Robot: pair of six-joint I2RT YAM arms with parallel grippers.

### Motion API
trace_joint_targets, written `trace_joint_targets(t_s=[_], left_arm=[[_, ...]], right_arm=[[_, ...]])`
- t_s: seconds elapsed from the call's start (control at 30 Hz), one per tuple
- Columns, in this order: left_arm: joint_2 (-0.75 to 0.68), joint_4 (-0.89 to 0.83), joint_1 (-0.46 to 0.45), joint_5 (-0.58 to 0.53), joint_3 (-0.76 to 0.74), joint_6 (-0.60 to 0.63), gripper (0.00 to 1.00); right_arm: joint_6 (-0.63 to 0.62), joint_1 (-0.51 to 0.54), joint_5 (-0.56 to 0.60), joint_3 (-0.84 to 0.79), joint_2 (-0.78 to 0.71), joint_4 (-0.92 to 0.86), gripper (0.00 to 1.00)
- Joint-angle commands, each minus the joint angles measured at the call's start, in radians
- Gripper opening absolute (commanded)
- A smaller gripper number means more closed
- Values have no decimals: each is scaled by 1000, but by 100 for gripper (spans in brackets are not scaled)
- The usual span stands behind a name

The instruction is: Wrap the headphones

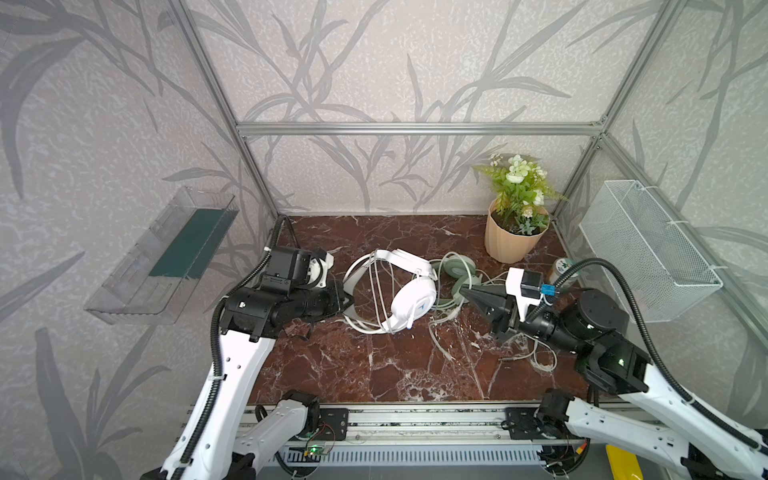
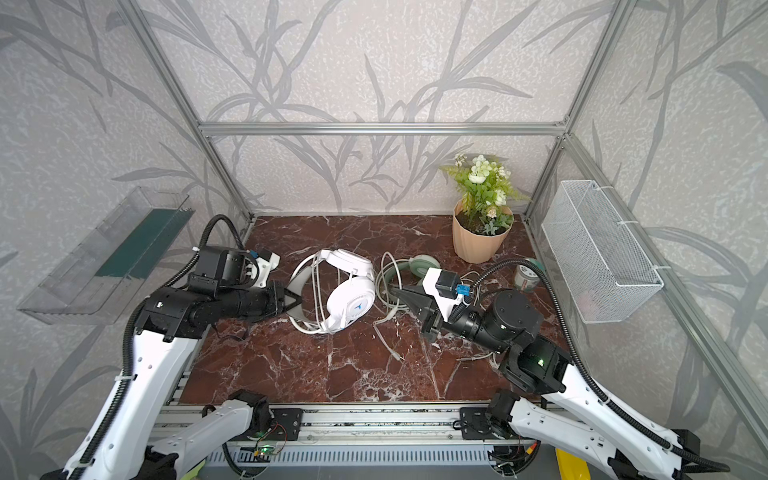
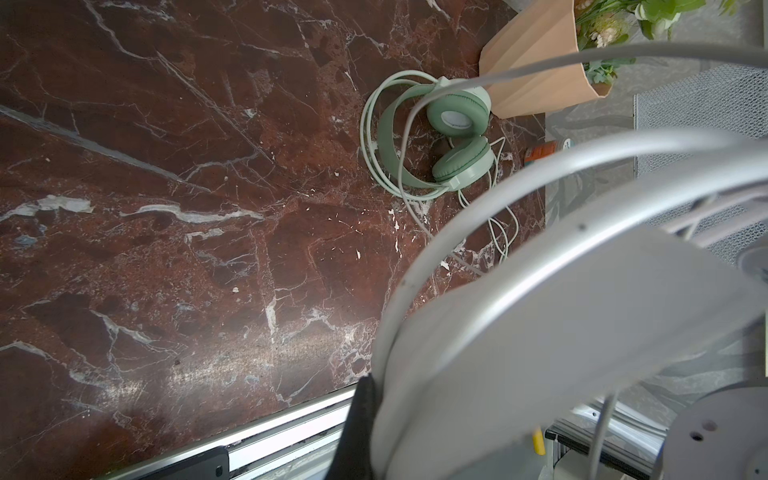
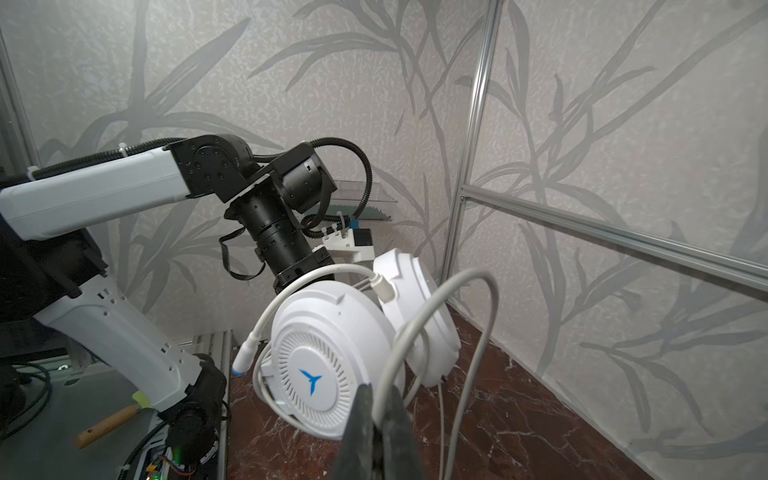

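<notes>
The white headphones are tilted up off the marble table between my two grippers. My left gripper is shut on their headband, which fills the left wrist view close to the lens. Just right of the white earcup, my right gripper is shut on their thick white cable, which loops up from between the jaws. The mint green headphones lie flat behind the right gripper, their thin cable loose beside them.
A peach pot with a plant stands at the back right, with a small jar near it. A wire basket hangs on the right wall and a clear tray on the left wall. Loose cable lies under the right arm.
</notes>
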Motion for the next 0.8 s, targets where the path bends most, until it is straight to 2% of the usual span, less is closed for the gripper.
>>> trace_joint_targets(t_s=[0.0, 0.1, 0.2, 0.23, 0.27, 0.4, 0.47, 0.53, 0.6, 0.67, 0.77], left_arm=[[-21, 33, 5, 50, 6, 2, 0], [-28, 34, 5, 70, 19, -16, 0], [-44, 33, 5, 79, 49, -34, 0], [-50, 34, 5, 81, 58, -42, 0], [-54, 39, 5, 85, 67, -48, 0], [-57, 70, 5, 111, 102, -98, 0], [-52, 84, 5, 124, 128, -119, 0], [-45, 88, 5, 126, 151, -133, 0], [-33, 83, 5, 131, 171, -145, 0], [-23, 85, 5, 145, 182, -164, 0], [-18, 87, 3, 152, 190, -186, 0]], right_arm=[[-25, 1, 210, 26, 38, 31, 0], [-16, -29, 427, 40, 92, 50, 0], [104, -95, 501, 3, 137, 10, 0], [147, -117, 489, -26, 144, 7, 0], [167, -131, 456, -58, 145, 16, 6], [179, -136, 315, -212, 106, 172, 45], [178, -135, 202, -265, 95, 253, 64], [172, -134, 67, -277, 112, 290, 72], [169, -128, -36, -261, 142, 293, 74], [196, -120, -53, -265, 172, 334, 77], [204, -118, -45, -320, 237, 539, 83]])
